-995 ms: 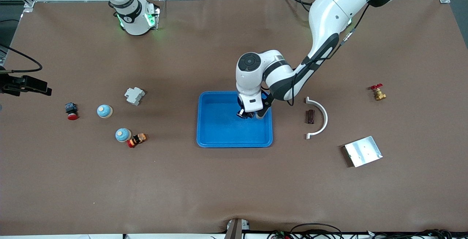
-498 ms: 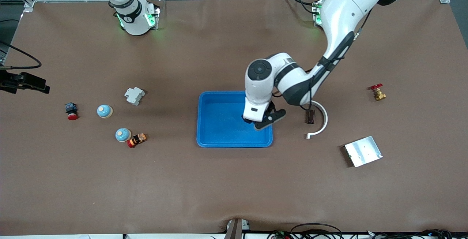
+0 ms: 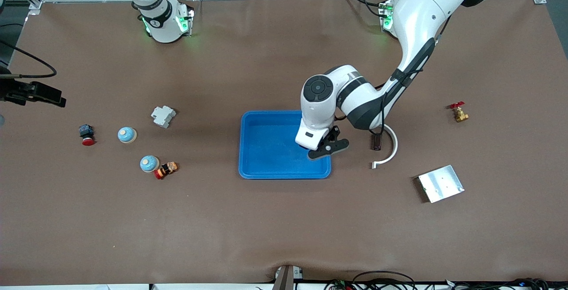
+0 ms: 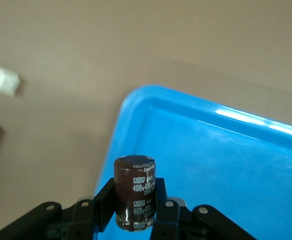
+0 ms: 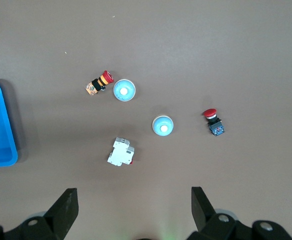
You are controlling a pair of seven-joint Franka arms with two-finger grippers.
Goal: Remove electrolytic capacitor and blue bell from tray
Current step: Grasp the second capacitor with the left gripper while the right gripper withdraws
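My left gripper [image 3: 326, 146] is shut on a dark brown capacitor [image 4: 134, 176], held upright over the rim of the blue tray [image 3: 266, 172] at the left arm's end. The front view hides this capacitor under the hand. Two blue dome bells with white centres [image 3: 127, 135] [image 3: 149, 164] sit on the table toward the right arm's end, also seen as bells [image 5: 162, 125] [image 5: 124, 90] in the right wrist view. My right gripper [image 5: 134, 200] hangs open and empty high above that part of the table.
A dark brown cylinder [image 3: 376, 142] lies inside a white curved piece [image 3: 391, 147] beside the tray. A metal plate [image 3: 440, 183] and brass valve [image 3: 459, 113] lie toward the left arm's end. A white breaker [image 3: 163, 116] and two red buttons [image 3: 86, 135] [image 3: 166, 169] lie by the bells.
The left gripper has carried the capacitor from over the tray's middle to its rim at the left arm's end, turning its wrist. The right arm has barely moved.
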